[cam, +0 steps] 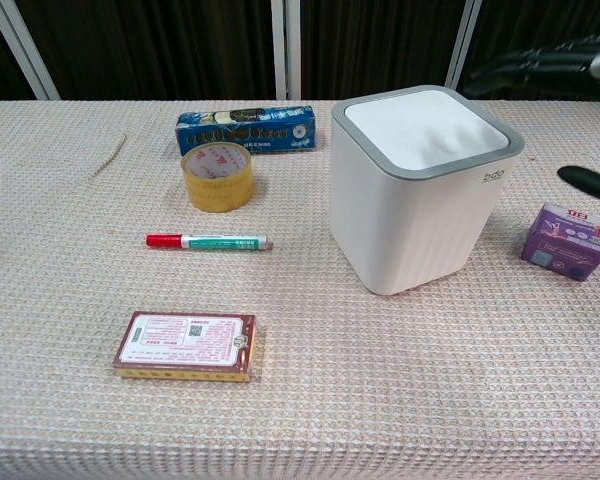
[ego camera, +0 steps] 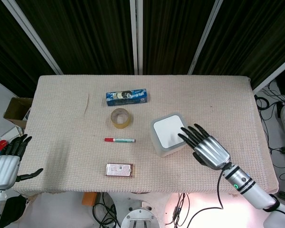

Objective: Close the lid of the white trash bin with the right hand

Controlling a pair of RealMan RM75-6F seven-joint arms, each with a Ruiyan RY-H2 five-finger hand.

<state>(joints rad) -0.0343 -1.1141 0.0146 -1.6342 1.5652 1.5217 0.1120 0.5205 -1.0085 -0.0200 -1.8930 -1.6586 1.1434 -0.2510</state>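
Observation:
The white trash bin (ego camera: 167, 137) (cam: 416, 190) stands right of the table's middle, its flat lid (cam: 426, 121) down and level inside the grey rim. My right hand (ego camera: 206, 148) (cam: 570, 70) hovers above and just right of the bin, fingers spread and holding nothing; the chest view shows only its dark fingers at the top right edge, clear of the lid. At the table's near left corner my left hand (ego camera: 7, 163) hangs beside the edge with fingers apart and nothing in it.
A purple box (cam: 566, 241) lies right of the bin. Left of it are a red-capped marker (cam: 208, 241), a tape roll (cam: 218, 176), a blue box (cam: 245, 128) and a card box (cam: 186, 346). A cardboard box (ego camera: 16, 110) sits on the floor at left.

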